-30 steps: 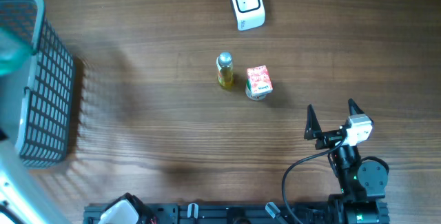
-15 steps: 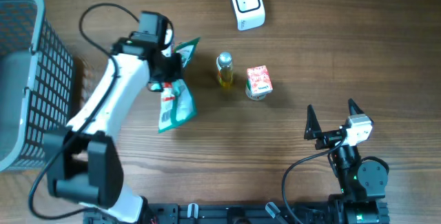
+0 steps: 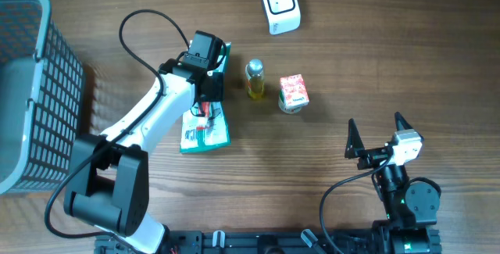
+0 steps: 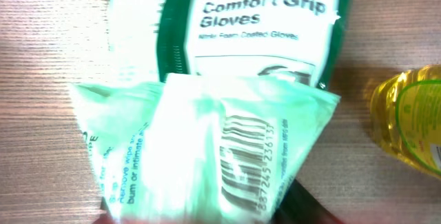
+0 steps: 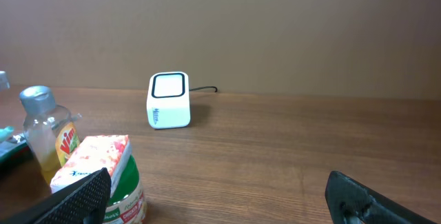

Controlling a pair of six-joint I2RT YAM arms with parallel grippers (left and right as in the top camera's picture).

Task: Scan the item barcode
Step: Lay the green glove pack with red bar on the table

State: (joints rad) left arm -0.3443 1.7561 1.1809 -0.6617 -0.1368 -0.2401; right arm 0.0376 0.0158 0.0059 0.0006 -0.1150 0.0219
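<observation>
A green and white glove packet lies on the wood table left of the yellow bottle. My left gripper is directly over the packet's middle. In the left wrist view a separate mint-green wipes packet is in front of the glove packet, with a barcode facing the camera. It hides the jaws, apart from one dark finger. The white scanner stands at the back, also in the right wrist view. My right gripper rests open at the front right, with nothing between its fingers.
A soup cup with a pink lid stands right of the bottle, well clear of the right gripper's left finger. A grey mesh basket occupies the left edge. The bottle sits just right of the packet.
My left arm swung in from the basket side carrying the glove packet. It moved right toward the bottle and brought the packet down to the table. The right arm stayed still.
</observation>
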